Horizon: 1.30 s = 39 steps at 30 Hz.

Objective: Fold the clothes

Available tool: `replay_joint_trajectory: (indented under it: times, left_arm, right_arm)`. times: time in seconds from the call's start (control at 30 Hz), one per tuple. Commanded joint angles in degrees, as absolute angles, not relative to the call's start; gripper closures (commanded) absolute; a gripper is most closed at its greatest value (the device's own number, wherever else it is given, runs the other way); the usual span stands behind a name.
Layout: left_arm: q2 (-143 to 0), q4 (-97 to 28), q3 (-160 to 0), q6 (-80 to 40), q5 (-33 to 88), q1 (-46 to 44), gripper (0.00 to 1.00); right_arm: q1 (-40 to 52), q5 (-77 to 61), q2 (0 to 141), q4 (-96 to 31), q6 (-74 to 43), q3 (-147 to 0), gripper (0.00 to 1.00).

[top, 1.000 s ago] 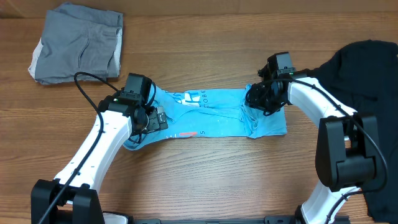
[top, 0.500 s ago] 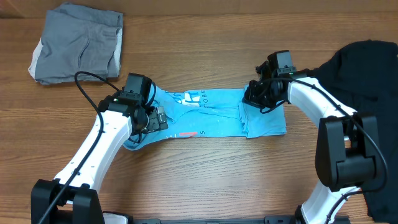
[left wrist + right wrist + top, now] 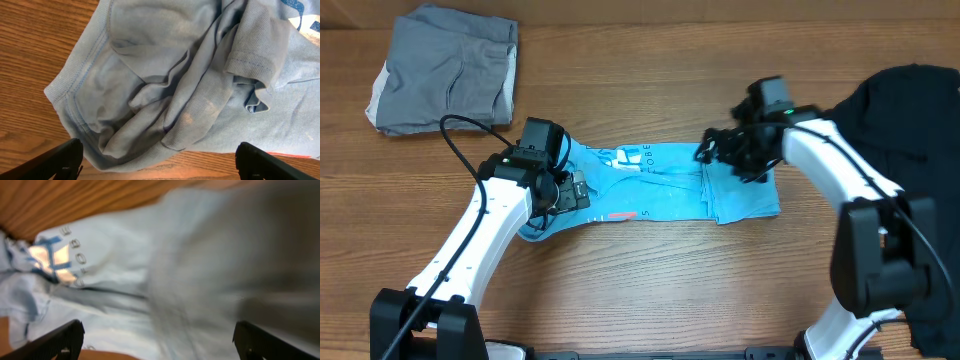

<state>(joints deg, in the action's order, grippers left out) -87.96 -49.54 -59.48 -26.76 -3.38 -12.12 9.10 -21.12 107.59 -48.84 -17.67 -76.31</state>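
A light blue T-shirt (image 3: pixel 660 185) with white lettering lies as a long strip across the middle of the table. Its left end is bunched in folds (image 3: pixel 165 80). My left gripper (image 3: pixel 560 192) hovers over that bunched end, jaws wide open (image 3: pixel 160 167) and empty. My right gripper (image 3: pixel 718 152) is above the shirt's right part, open with nothing between its fingers (image 3: pixel 157 342); its view is blurred and shows the lettering (image 3: pixel 75 250). A black T-shirt (image 3: pixel 910 110) lies heaped at the right edge, partly behind the right arm.
A folded grey garment (image 3: pixel 445 70) lies at the back left corner. Bare wooden table (image 3: pixel 650 290) runs in front of the blue shirt. A black cable (image 3: pixel 460 135) loops from the left arm.
My right gripper has opened, let go of the shirt's right end and risen a little over the shirt. That end now lies flatter. The left arm has not moved.
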Motion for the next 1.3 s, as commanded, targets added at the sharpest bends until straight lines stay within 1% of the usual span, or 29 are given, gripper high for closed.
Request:
replay_joint_trajectory:
  times: [0.0, 0.1, 0.3, 0.43, 0.57, 0.63, 0.83, 1.0, 1.27]
  left_arm:
    - [-86.9, -49.5, -59.2, -25.7, -3.1, -12.2, 0.0]
    - [-86.9, -49.5, -59.2, -25.7, -3.1, -12.2, 0.0]
    - [-86.9, -49.5, -59.2, -25.7, -2.9, -12.2, 0.0]
    - [-86.9, -49.7, -59.2, -25.7, -2.9, -12.2, 0.0]
    - [-86.9, -49.8, -59.2, -25.8, -2.9, -12.2, 0.0]
    - [-86.9, -50.2, -59.2, -25.7, -2.9, -12.2, 0.0]
    - [-86.9, -51.0, -59.2, -25.7, -2.9, -12.2, 0.0]
    - [-86.9, -51.0, -59.2, -25.7, -2.9, -12.2, 0.0]
    - [-86.9, -51.0, -59.2, -25.9, -2.9, -12.2, 0.0]
  right_arm:
    - [4.7, -10.4, 101.8, -53.4, -14.3, -80.8, 0.0]
    - [0.8, -5.4, 100.9, -57.1, -11.6, -80.8, 0.0]
    - [-7.0, -8.3, 101.2, -59.0, -6.4, -80.5, 0.0]
    - [-9.4, -14.0, 102.1, -58.6, -0.7, -78.9, 0.0]
    - [-9.7, -24.5, 102.3, -55.3, 8.0, -74.4, 0.0]
    - [-9.7, -27.4, 102.3, -53.1, 10.3, -71.9, 0.0]
    - [-10.5, -33.7, 102.4, -48.0, 10.3, -67.4, 0.0]
    - [-12.6, -33.9, 102.8, -46.7, 10.3, -65.7, 0.0]
    - [-16.6, -38.1, 105.8, -45.1, 10.3, -63.7, 0.0]
